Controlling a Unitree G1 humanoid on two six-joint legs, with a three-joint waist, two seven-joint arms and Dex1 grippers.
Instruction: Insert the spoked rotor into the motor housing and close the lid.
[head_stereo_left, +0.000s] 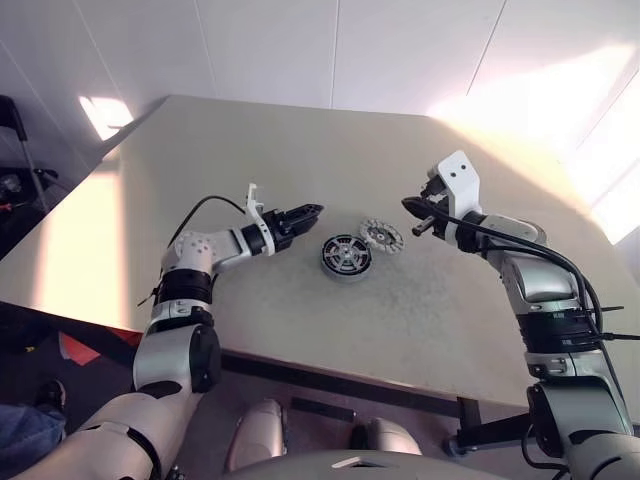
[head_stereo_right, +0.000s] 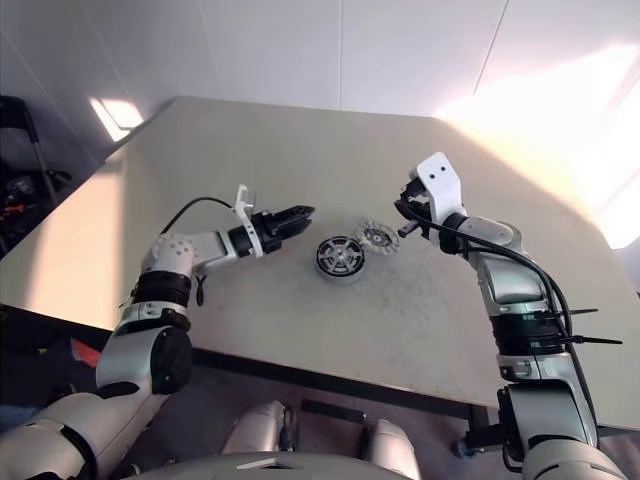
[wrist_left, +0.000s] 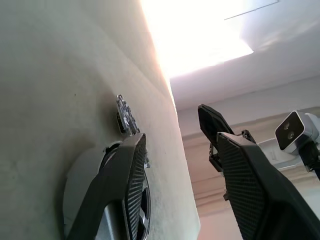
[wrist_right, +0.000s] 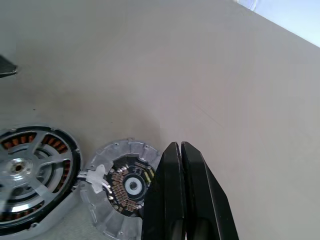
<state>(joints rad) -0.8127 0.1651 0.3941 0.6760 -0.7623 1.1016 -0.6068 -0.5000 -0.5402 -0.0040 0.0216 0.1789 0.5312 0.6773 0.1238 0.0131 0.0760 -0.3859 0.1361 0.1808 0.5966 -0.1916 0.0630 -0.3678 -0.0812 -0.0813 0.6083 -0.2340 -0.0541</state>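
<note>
1. Motor housing (head_stereo_left: 346, 256) – round dark shallow ring with coppery-brown winding teeth; lay flat near the centre of the head frame, the spoked rotor (wrist_right: 22, 172) (flat wheel, black rim, silver spokes and hub) seated inside it, copper showing between the spokes.
2. Lid (head_stereo_left: 381, 236) – silvery-grey round metal disc, dark circuit-like centre facing up; lay on the table just right of and above the housing, rims close or touching, I could not tell which.
3. Left gripper (head_stereo_left: 300, 216) – two black fingers stood moderately parted, holding nothing; hung left of the housing, pointing toward it.
4. Right gripper (head_stereo_left: 415, 210) – black fingers pressed together, nothing between them; hung upper right of the lid.
5. Step in hand, as judged – insertion looked done; closing the lid remained. Advice: take the lid by its rim, turn it so the dark inner face goes down, carry it level over the housing, centre it on the hub, lower it without tilt.
6. Table (head_stereo_left: 300, 150) – pale beige matt top, bare apart from the parts; sunlight washed the upper right.
7. Room – white panelled walls behind; dark equipment at the far left edge.
</note>
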